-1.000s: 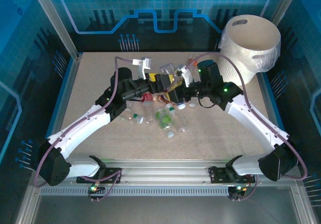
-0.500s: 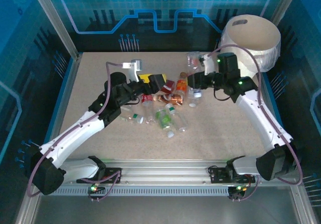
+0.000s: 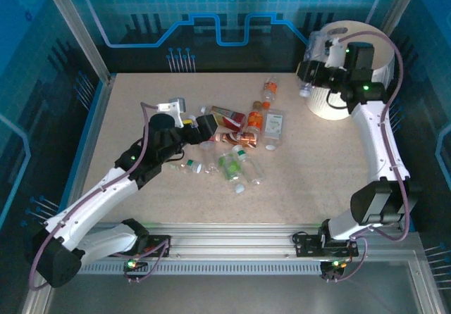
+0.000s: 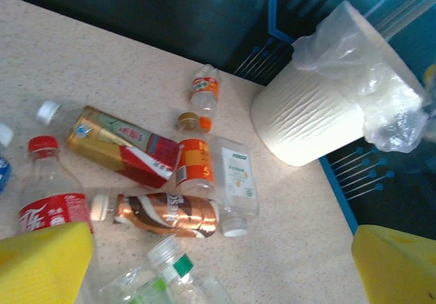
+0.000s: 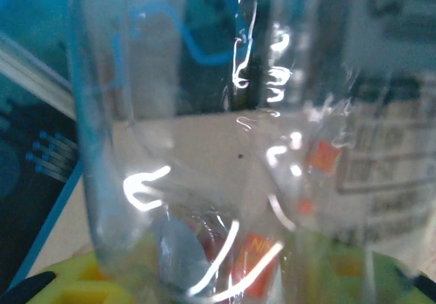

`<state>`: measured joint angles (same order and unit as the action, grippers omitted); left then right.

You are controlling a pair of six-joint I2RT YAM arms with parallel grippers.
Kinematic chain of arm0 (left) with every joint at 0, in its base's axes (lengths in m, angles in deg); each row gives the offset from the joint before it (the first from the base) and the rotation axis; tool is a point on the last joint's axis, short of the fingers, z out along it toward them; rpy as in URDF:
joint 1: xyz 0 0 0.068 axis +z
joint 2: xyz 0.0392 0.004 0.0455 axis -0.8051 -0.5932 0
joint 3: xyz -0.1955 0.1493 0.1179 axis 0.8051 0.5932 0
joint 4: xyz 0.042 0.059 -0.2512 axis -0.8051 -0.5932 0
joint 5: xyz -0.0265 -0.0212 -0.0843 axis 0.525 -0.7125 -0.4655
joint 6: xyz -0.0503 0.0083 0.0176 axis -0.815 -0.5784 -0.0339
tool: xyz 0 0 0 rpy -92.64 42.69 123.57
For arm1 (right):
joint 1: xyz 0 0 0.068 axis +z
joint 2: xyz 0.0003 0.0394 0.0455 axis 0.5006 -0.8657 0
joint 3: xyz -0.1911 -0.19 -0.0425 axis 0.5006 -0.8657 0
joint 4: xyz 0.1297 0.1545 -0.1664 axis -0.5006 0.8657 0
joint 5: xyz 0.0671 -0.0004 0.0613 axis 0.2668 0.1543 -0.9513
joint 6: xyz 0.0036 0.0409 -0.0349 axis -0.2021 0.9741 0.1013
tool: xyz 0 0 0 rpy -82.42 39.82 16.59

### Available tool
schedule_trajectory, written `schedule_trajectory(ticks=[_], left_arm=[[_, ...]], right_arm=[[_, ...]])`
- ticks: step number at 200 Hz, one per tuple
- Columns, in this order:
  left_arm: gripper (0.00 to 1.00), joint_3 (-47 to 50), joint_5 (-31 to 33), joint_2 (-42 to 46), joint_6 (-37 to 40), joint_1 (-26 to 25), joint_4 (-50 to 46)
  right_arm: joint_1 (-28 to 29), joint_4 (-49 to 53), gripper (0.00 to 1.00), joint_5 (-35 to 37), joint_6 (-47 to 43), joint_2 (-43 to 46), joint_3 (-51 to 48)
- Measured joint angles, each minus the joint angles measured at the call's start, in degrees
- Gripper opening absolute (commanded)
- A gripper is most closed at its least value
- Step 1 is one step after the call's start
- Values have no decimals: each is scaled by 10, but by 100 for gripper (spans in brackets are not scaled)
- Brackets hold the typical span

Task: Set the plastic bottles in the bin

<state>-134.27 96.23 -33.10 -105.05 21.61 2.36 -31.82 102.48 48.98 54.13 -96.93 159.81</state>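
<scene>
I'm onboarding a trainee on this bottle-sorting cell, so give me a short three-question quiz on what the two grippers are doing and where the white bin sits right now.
1. True or false: the left gripper is shut on a bottle.
2. What does the right gripper hold? A nothing; B a clear plastic bottle; C a metal tool.
3. In which corner of the beige speckled table does the large round white bag-lined bin stand, seen from the arms' bases?

Key: 1 false, its jaws stand open above the pile. 2 B. 3 the far right corner.
</scene>
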Motion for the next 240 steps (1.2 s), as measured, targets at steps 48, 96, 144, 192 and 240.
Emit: schedule_trajectory(ticks=[48, 96, 144, 192, 240], left_arm=[[99, 14, 38, 32, -11, 0, -38], [99, 29, 61, 56, -24, 12, -61], [99, 42, 72, 74, -35, 34, -73], [99, 55, 79, 99, -48, 56, -84], [99, 68, 79, 104, -61, 62, -84]], right_arm=[[-54, -48, 44, 45, 61, -47, 78], [-77, -69, 46, 128, 92, -109, 127], [-82, -96, 48, 198, 133, -149, 140], [-88, -129, 50, 247, 177, -178, 144], [-88, -120, 57, 283, 167, -233, 206]])
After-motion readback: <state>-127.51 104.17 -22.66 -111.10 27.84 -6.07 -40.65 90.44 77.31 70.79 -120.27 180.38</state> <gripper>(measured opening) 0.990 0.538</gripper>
